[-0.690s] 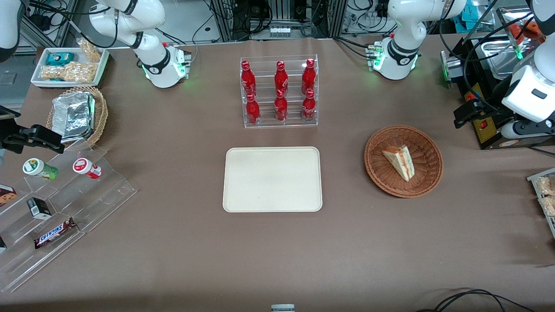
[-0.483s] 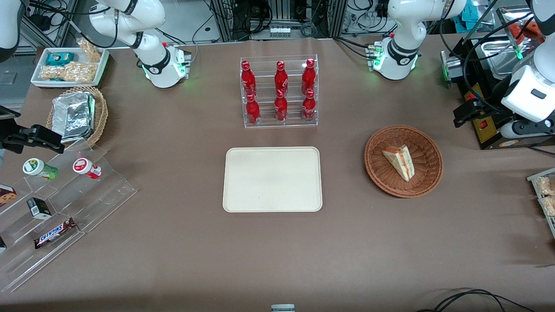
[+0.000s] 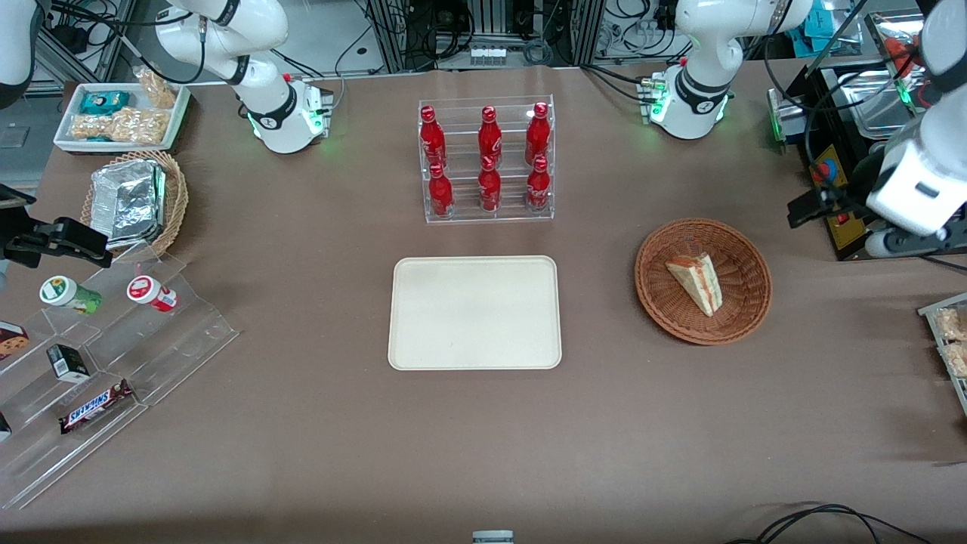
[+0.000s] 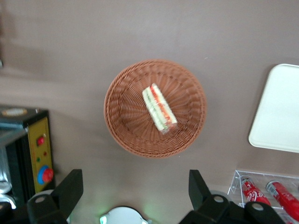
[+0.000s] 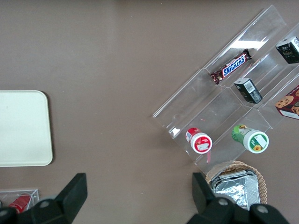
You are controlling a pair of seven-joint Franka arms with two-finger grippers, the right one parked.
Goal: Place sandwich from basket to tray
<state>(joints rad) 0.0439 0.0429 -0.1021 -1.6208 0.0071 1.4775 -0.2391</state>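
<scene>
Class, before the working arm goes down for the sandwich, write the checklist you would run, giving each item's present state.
1. Sandwich lies in the basket, nothing on top of it: ok.
2. Claw open, fingers spread wide: ok.
3. Claw empty: ok.
4. Claw centred over the sandwich: not ok; in the front view it hangs near the black box, off to the side of the basket.
5. Tray bare, ready to receive: ok.
6. Path from basket to tray free of obstacles: ok.

Open air above basket (jaws spread wide)
</scene>
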